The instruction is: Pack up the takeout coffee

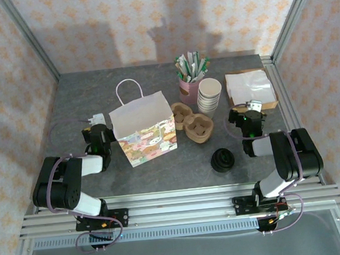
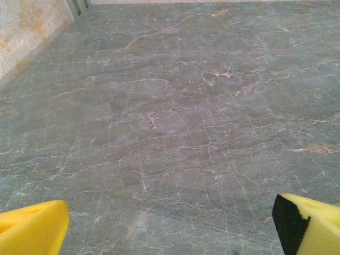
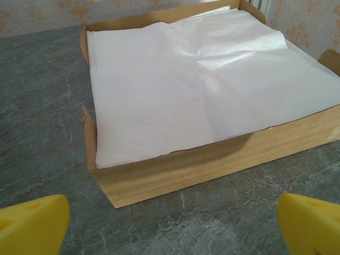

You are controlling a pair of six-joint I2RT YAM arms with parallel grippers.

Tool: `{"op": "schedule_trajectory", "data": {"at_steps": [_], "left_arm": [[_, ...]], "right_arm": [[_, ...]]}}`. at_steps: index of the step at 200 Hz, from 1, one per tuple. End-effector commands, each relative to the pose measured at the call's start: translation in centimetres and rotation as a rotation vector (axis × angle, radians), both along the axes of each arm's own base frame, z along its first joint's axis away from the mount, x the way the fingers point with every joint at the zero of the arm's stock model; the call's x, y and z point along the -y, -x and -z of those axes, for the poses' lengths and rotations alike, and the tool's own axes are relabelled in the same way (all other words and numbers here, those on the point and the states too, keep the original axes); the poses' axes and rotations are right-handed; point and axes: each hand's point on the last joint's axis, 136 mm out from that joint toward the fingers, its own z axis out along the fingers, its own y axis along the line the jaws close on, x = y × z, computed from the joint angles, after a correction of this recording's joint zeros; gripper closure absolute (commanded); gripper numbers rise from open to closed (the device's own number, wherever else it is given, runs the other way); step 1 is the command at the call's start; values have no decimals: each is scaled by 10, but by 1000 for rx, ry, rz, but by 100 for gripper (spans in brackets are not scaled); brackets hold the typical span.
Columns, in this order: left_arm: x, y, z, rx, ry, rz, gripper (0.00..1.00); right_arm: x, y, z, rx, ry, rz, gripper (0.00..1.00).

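Left gripper (image 1: 97, 119) sits left of the paper bag (image 1: 143, 129), toward the worktop's (image 1: 162, 170) left edge. Left wrist view: the gripper (image 2: 170, 228) has yellow fingertips (image 2: 32, 231) spread wide with nothing between them, bare marbled surface below. Right gripper (image 1: 253, 105) is toward the right edge, just short of the near wall of the cardboard box (image 1: 251, 89) in the far right corner. Right wrist view: that gripper (image 3: 172, 223) is also spread wide and holds nothing. It faces the box (image 3: 175, 178), which is filled with white paper sheets (image 3: 202, 85). Takeout coffee location: cannot tell, I can't pick out a lidded cup. Its parts are separate. The stack of cream cups (image 1: 209, 93) stands right of centre toward the far edge, touching or just beside the pink holder of sticks (image 1: 189, 80). The stack of black lids (image 1: 223, 160) is right of centre toward the near edge, well apart from the cups. One brown pulp cup carrier with two wells lies at centre, just right of the bag, which is upright with its handle up.
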Motion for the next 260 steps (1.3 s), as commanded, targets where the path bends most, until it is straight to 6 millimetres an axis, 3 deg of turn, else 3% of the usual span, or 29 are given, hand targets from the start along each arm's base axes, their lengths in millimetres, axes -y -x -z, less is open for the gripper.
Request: {"op": "schedule_trajectory", "data": {"at_steps": [1, 21, 47, 59, 84, 107, 121, 148, 162, 172, 187, 209, 225, 239, 260], "left_arm": [[-2, -8, -15, 54, -7, -25, 0], [-2, -8, -15, 57, -9, -26, 0], [-18, -2, -42, 28, -10, -138, 0], [-34, 14, -60, 16, -5, -252, 0], [-41, 48, -97, 91, 128, -357, 0], [-44, 89, -127, 48, 252, -445, 0], [-41, 110, -141, 49, 323, -462, 0], [3, 115, -177, 82, 471, -179, 0], [30, 117, -191, 95, 517, 1, 0], [49, 121, -201, 104, 562, 108, 0], [78, 128, -217, 119, 620, 282, 0], [108, 148, -235, 98, 616, 497, 0], [127, 159, -236, 83, 634, 622, 0], [134, 163, -231, 76, 665, 659, 2], [131, 168, -219, 74, 680, 634, 4]], "right_arm": [[0, -9, -12, 45, 5, -6, 1], [0, -7, -18, 66, 4, -2, 1], [10, 18, -57, 138, -10, 61, 1], [16, 31, -74, 141, -46, 112, 1], [41, 67, -96, 73, -223, 347, 1], [34, 93, -116, -72, -285, 354, 1], [22, 94, -135, -90, -344, 305, 1], [-4, 98, -176, -115, -525, 230, 2], [-26, 96, -200, -121, -619, 131, 14], [-50, 91, -217, -128, -701, 12, 17], [-74, 85, -229, -152, -812, -79, 31], [-94, 73, -229, -204, -832, -122, 38], [-109, 63, -223, -264, -796, -147, 40], [-121, 51, -214, -305, -761, -168, 48], [-118, 33, -196, -365, -695, -111, 58]]}}
